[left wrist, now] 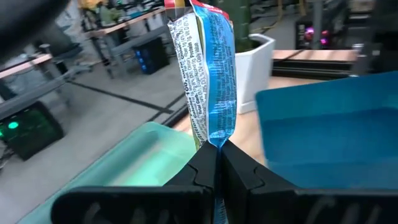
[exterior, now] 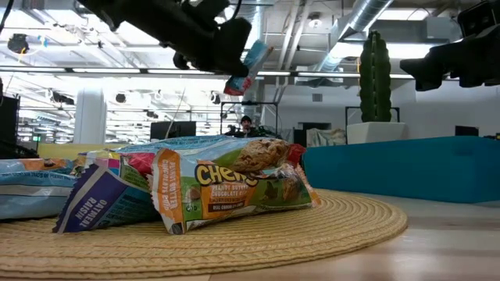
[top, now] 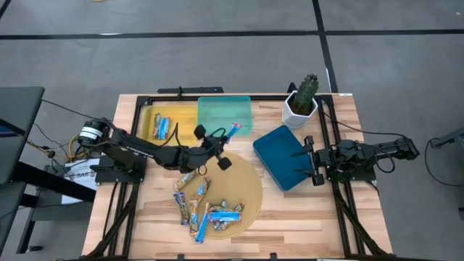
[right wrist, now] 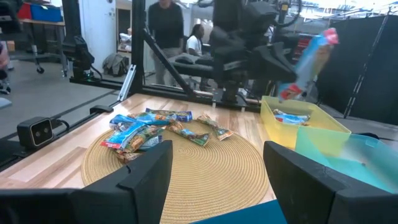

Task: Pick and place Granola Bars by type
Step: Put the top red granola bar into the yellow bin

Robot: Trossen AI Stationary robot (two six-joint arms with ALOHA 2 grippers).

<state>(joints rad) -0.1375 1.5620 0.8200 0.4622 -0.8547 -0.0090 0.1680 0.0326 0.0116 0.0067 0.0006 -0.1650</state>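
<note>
The left gripper (top: 220,142) is clamped tight on one end of a blue bar (left wrist: 214,74); the left wrist view shows the wrapper pinched between the closed fingers (left wrist: 245,177) and standing straight up out of them. From overhead, at centre frame, the bar (top: 232,131) angles toward the upper right, held above the lower right corner of the teal tray (top: 225,116), with the yellow tray (top: 170,119) left of it and the dark blue tray (top: 286,156) right.

The other bars (top: 203,206) lie heaped on the round woven mat (top: 246,185) at lower centre; the right gripper (top: 313,161) waits partly open and empty over the dark blue tray, beside a potted cactus (top: 304,98).
</note>
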